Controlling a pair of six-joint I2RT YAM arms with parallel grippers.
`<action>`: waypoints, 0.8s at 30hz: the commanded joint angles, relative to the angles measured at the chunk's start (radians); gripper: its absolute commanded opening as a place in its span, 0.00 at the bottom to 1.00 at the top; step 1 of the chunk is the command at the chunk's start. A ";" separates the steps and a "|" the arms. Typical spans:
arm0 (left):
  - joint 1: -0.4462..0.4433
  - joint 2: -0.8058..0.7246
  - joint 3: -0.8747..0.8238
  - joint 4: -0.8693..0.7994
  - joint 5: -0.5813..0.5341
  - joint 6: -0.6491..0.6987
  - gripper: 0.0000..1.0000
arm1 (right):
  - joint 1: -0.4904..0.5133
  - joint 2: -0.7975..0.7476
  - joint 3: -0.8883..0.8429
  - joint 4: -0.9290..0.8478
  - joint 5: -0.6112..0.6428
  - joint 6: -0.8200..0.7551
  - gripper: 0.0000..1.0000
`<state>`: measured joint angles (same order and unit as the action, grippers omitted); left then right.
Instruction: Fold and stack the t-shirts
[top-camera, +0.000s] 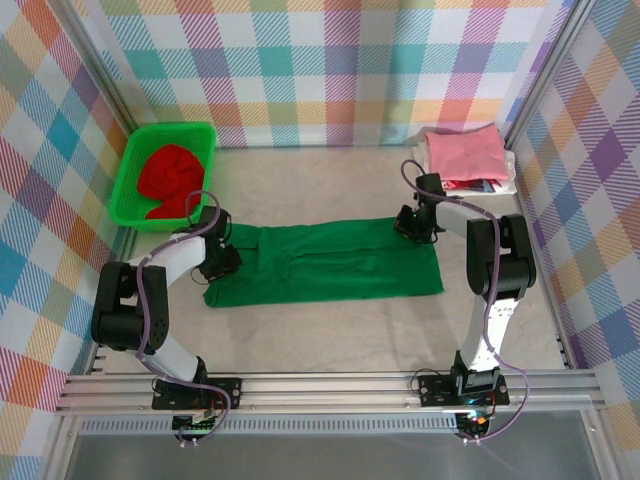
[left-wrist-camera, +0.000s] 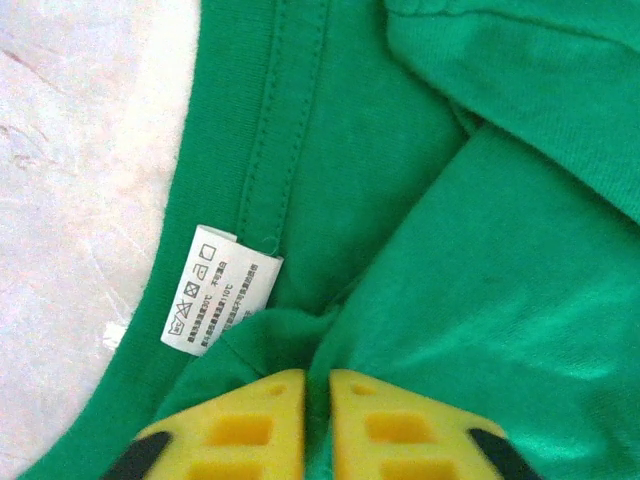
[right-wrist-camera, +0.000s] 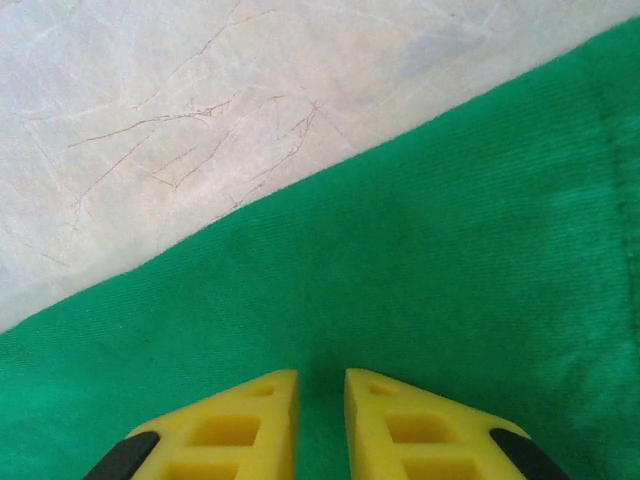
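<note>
Dark green t-shirt (top-camera: 330, 262) spread flat mid-table: left gripper (left-wrist-camera: 318, 380) pinches bunched cloth beside the care label (left-wrist-camera: 222, 290); right gripper (right-wrist-camera: 320, 380) is partly open over its far right corner.

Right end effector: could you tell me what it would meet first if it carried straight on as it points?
Probably the dark green t-shirt, lying right at the tips of the right end effector. Beyond the shirt's edge comes the pale table cover, though depth is unclear.
</note>
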<state>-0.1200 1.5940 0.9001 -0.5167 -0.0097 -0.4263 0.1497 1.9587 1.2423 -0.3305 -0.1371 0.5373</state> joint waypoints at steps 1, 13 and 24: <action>0.001 -0.035 0.023 -0.022 -0.020 0.011 0.11 | -0.004 -0.015 -0.002 -0.022 -0.015 -0.017 0.20; -0.001 -0.159 0.028 -0.112 0.004 -0.007 0.00 | -0.004 -0.007 0.008 -0.027 -0.012 -0.019 0.21; -0.006 -0.296 -0.047 -0.200 0.123 -0.122 0.00 | -0.006 -0.002 0.014 -0.031 -0.006 -0.022 0.21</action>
<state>-0.1204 1.3411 0.8856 -0.6575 0.0536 -0.4885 0.1497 1.9587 1.2427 -0.3309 -0.1371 0.5350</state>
